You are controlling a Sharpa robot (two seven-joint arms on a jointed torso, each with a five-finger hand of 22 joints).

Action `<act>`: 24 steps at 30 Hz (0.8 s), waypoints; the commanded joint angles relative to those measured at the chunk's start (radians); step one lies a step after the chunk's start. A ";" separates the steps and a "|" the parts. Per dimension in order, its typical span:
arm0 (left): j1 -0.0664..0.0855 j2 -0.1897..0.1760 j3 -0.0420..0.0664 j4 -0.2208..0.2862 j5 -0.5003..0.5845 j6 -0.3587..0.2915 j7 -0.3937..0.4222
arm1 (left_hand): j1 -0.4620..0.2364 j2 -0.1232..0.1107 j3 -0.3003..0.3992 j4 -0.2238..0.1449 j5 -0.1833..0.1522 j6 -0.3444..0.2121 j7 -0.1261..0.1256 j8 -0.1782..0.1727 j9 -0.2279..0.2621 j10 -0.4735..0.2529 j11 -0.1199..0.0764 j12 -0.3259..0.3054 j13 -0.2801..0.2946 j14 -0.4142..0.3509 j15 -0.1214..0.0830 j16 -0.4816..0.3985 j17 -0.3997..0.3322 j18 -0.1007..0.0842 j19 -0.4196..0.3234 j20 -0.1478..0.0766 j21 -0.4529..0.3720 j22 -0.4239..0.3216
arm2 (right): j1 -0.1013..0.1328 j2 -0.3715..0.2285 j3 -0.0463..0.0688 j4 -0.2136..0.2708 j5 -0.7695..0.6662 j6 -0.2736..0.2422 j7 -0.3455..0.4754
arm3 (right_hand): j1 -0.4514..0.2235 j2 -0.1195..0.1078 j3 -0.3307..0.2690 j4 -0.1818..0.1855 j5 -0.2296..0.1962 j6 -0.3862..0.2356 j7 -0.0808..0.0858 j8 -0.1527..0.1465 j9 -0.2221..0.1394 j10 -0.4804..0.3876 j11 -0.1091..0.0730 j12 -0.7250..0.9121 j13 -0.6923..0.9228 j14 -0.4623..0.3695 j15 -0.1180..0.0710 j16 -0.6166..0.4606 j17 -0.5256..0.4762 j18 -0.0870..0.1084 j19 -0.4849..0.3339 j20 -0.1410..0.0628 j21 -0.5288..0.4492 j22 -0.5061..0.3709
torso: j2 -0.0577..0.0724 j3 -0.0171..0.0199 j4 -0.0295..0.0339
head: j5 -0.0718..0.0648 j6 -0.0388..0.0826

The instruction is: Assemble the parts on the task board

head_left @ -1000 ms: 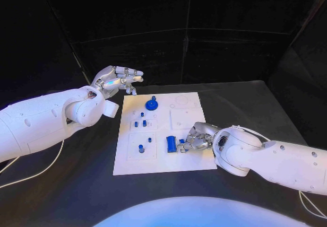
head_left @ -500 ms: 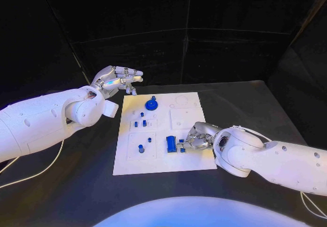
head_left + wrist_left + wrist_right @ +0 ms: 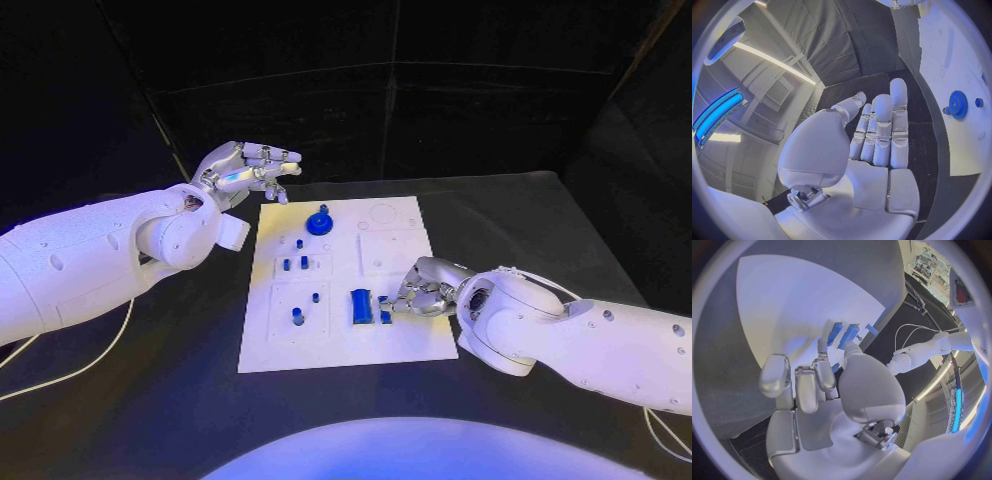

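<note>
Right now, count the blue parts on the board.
9: gear and a small peg just behind it, far end; five small pegs nearer; block and small piece by right hand, which may hide more.

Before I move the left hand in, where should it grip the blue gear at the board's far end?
Probably by the raised hub on top of the blue gear, coming from above: the gear lies flat on the task board, leaving its toothed rim little to pinch. The left hand hovers open beside that end.

Robot lab test cell; black table point(image 3: 173, 400) enclosed by black curtains point(image 3: 433, 110); white task board point(image 3: 404, 345); ceiling light strips point(image 3: 773, 61)
</note>
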 commanded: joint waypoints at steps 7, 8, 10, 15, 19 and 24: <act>0.001 0.001 0.001 0.000 0.003 0.010 0.005 | -0.001 0.006 -0.002 0.000 0.001 -0.004 0.003 0.004 0.000 -0.009 0.000 0.004 -0.001 -0.007 0.000 0.002 -0.001 0.014 -0.003 0.005 -0.004 -0.001 | 0.001 -0.006 0.000 0.001 -0.023 0.045 0.055 | 0.144 -0.012 0.007 -0.091 -0.062 -0.014 0.003 0.003 0.005 -0.002 -0.001 -0.004 -0.005 0.066 -0.006 -0.001 0.067 -0.007 -0.003 -0.005 -0.007 -0.009 | 0.001 -0.0006 0.0008 | -0.001 0.002; 0.001 0.001 0.000 0.000 0.003 0.010 0.005 | -0.001 0.006 -0.002 0.000 0.001 -0.004 0.003 0.004 0.000 -0.009 0.000 0.004 -0.001 -0.007 0.000 0.002 -0.001 0.014 -0.003 0.005 -0.004 -0.001 | 0.001 -0.006 0.000 0.001 -0.023 0.049 0.057 | 0.147 -0.012 0.005 -0.094 -0.066 -0.014 0.003 0.003 0.005 -0.003 -0.001 -0.004 -0.005 0.066 -0.005 -0.001 0.067 -0.007 -0.003 -0.005 -0.007 -0.009 | 0.001 -0.0007 0.0010 | -0.001 0.002; 0.001 0.000 0.000 0.001 0.003 0.010 0.005 | -0.001 0.006 -0.002 0.000 0.001 -0.004 0.003 0.004 0.000 -0.009 0.000 0.004 -0.001 -0.007 0.000 0.002 -0.001 0.014 -0.003 0.005 -0.004 -0.001 | 0.001 -0.005 0.000 0.002 -0.024 0.055 0.060 | 0.148 -0.012 0.004 -0.094 -0.067 -0.014 0.004 0.003 0.005 -0.002 0.000 -0.004 -0.005 0.066 -0.005 -0.001 0.067 -0.007 -0.004 -0.005 -0.007 -0.009 | 0.001 -0.0009 0.0005 | -0.001 0.003; 0.001 0.000 0.000 0.001 0.003 0.010 0.005 | -0.001 0.006 -0.002 0.000 0.001 -0.005 0.003 0.004 0.000 -0.009 0.001 0.004 -0.001 -0.007 0.000 0.003 0.000 0.014 -0.003 0.005 -0.004 -0.001 | 0.001 -0.004 0.000 0.000 -0.029 0.059 0.053 | 0.144 -0.006 0.000 -0.092 -0.072 -0.013 0.005 0.003 0.006 -0.003 0.001 -0.004 -0.005 0.066 -0.004 -0.001 0.068 -0.007 -0.004 -0.004 -0.007 -0.009 | 0.002 -0.0002 0.0001 | 0.001 0.001; 0.001 0.000 0.000 0.002 0.003 0.009 0.005 | -0.001 0.007 -0.002 0.000 0.001 -0.005 0.004 0.004 0.000 -0.009 0.001 0.004 -0.001 -0.007 0.000 0.003 0.000 0.014 -0.003 0.005 -0.004 -0.001 | 0.001 -0.002 0.000 -0.005 -0.033 0.056 0.045 | 0.136 0.001 -0.006 -0.087 -0.072 -0.012 0.005 0.003 0.006 -0.002 0.001 -0.003 -0.004 0.066 -0.004 -0.001 0.068 -0.008 -0.003 -0.003 -0.007 -0.007 | 0.002 0.0001 0.0008 | 0.000 0.000; 0.001 -0.001 0.000 0.002 0.003 0.009 0.005 | -0.001 0.007 -0.002 0.000 0.001 -0.005 0.004 0.004 0.000 -0.009 0.001 0.004 -0.001 -0.007 0.000 0.003 0.000 0.014 -0.003 0.005 -0.004 -0.001 | 0.001 0.006 0.000 -0.015 -0.035 0.053 0.030 | 0.126 0.013 -0.014 -0.079 -0.064 -0.010 0.004 0.003 0.007 -0.001 0.001 -0.003 -0.003 0.067 -0.004 0.000 0.070 -0.008 -0.002 -0.003 -0.006 -0.006 | 0.002 -0.0002 0.0008 | 0.001 -0.001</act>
